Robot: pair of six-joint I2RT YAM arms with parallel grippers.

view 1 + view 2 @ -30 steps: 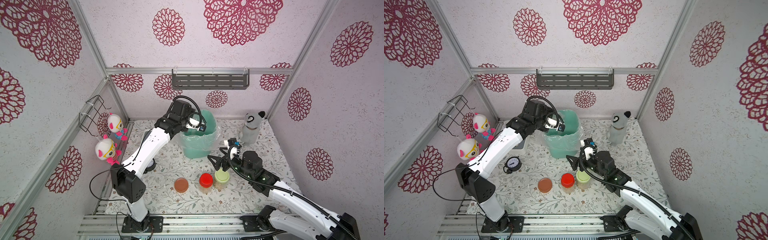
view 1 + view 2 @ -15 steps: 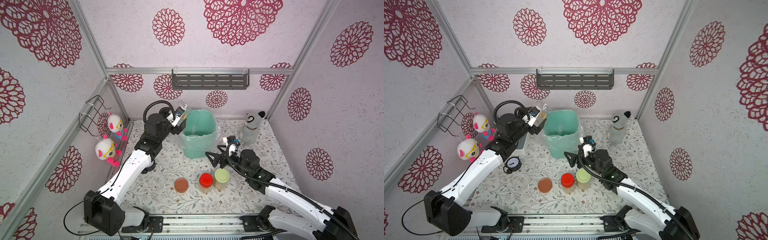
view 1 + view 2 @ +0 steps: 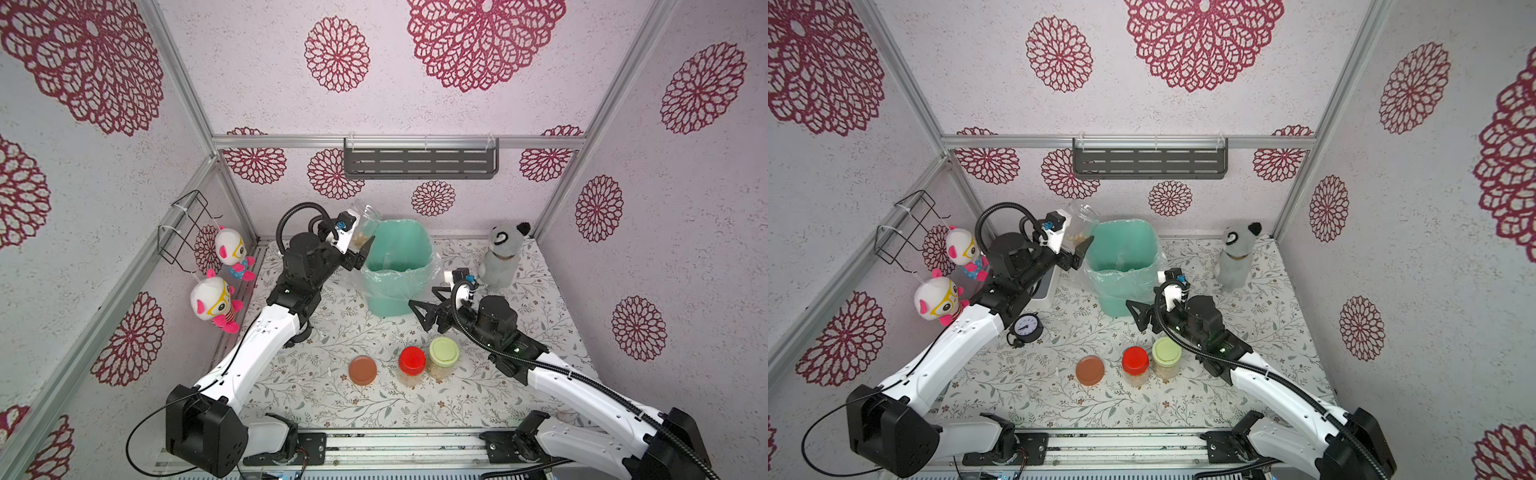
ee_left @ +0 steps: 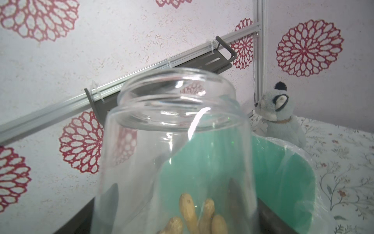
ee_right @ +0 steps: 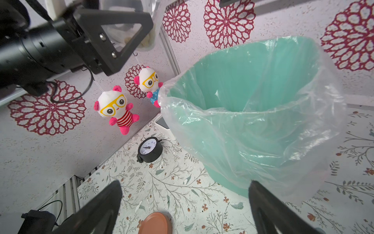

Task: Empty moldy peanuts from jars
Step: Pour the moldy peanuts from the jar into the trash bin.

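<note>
I'm holding the left arm raised beside the bin (image 3: 395,266), left pincer (image 3: 360,244) gripping the open jar (image 3: 366,222), long axis tilting, mouth pointing up-and-back, right pincer (image 3: 426,300) gaping.

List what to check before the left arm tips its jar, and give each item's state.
1. Left claw grips the jar: ok.
2. Jar lid off: ok; the brown lid lies on the table.
3. Peanuts in the jar: ok, some at the bottom.
4. Jar mouth over the bin: not ok; it is beside the rim, pointing up.
5. Right claw empty: ok, open.
</note>
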